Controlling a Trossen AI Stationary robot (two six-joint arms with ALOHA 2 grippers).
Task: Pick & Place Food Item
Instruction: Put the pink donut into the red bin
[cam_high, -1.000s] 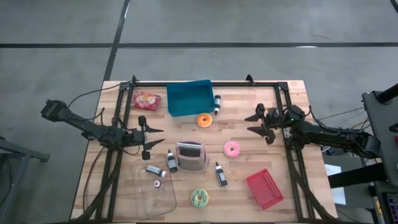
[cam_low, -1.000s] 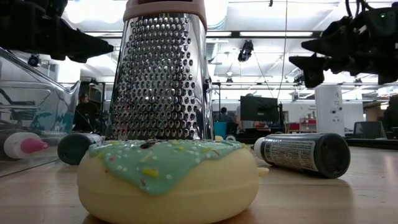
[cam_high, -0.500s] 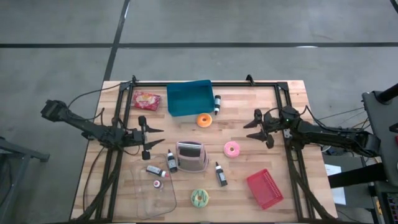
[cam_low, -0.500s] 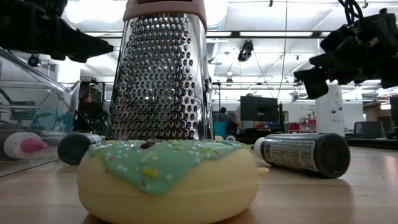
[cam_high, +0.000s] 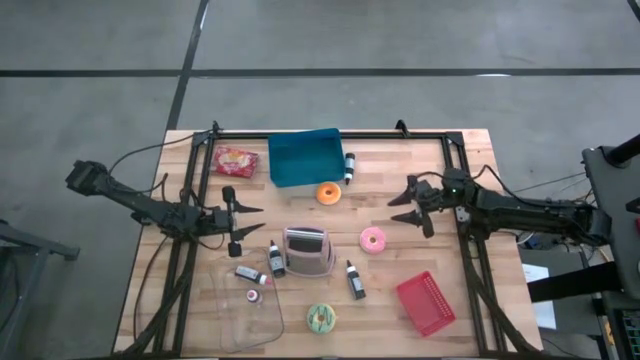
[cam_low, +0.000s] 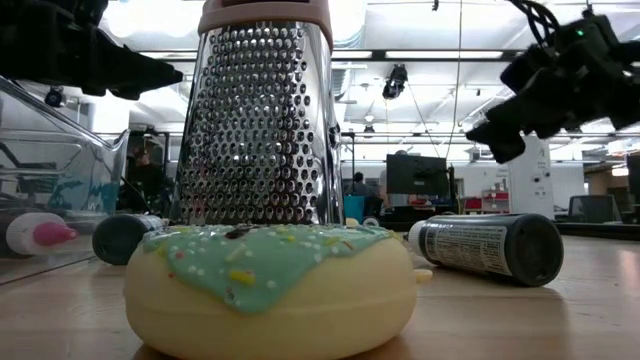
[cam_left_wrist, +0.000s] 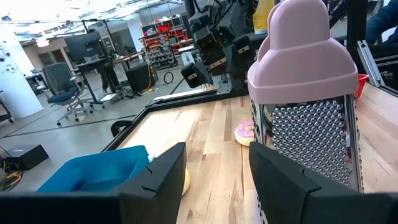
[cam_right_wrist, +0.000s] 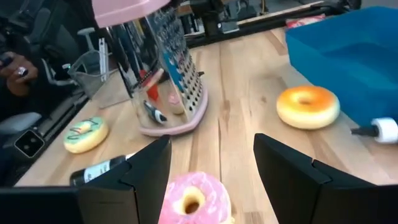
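Wooden slats (cam_high: 400, 180) carried our clutter. Our left gripper (cam_high: 243, 223) waited beside the steel box grater (cam_high: 308, 251), fingers spread. Rightward lay the pink-iced doughnut (cam_high: 373, 239), just in front of our right gripper (cam_high: 402, 203), fingers spread, empty. We feared a skewed descent nudging it away.

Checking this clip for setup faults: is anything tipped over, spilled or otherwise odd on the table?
Nothing spilled or damaged. The small dark bottles lie on their sides, scattered around the upright grater, one beside the blue bin. The three donuts lie flat.
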